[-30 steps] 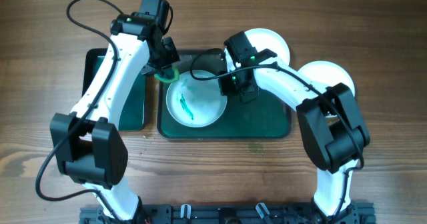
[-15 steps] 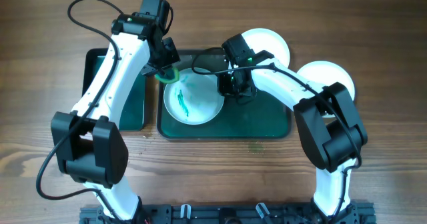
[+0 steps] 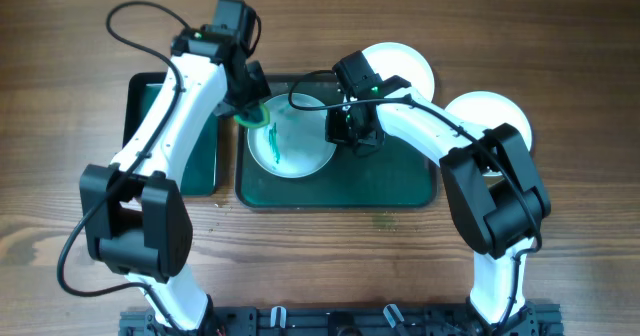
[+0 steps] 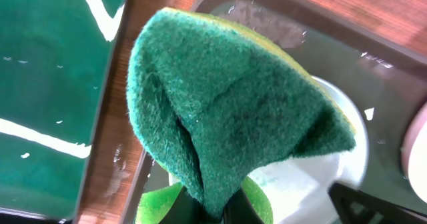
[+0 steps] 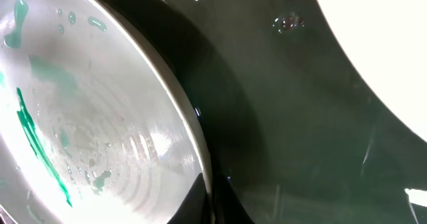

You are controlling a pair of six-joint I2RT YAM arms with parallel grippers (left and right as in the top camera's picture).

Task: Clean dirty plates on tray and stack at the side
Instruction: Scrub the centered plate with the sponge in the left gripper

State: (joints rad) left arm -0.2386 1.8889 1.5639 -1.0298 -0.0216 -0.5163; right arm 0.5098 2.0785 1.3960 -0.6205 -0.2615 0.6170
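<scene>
A white plate point(image 3: 292, 138) with green paint streaks lies tilted on the left half of the large dark green tray point(image 3: 400, 181). My right gripper point(image 3: 342, 128) is shut on the plate's right rim; the wrist view shows the rim point(image 5: 190, 127) pinched between the fingers. My left gripper point(image 3: 250, 104) is shut on a green and yellow sponge point(image 3: 252, 114), held at the plate's upper left edge. The sponge point(image 4: 233, 111) fills the left wrist view, with the plate point(image 4: 313, 177) below it. One plain white plate overlaps the tray's back right corner; another lies off the tray at the right point(image 3: 490, 111).
A smaller green tray point(image 3: 150, 126) with white lines lies left of the large tray, under my left arm. Cables loop above the plate. Wooden tabletop runs along the front.
The right gripper has pulled the streaked plate a little toward the back and lifted its rim. The left gripper with the sponge has moved slightly down, at the plate's edge.
</scene>
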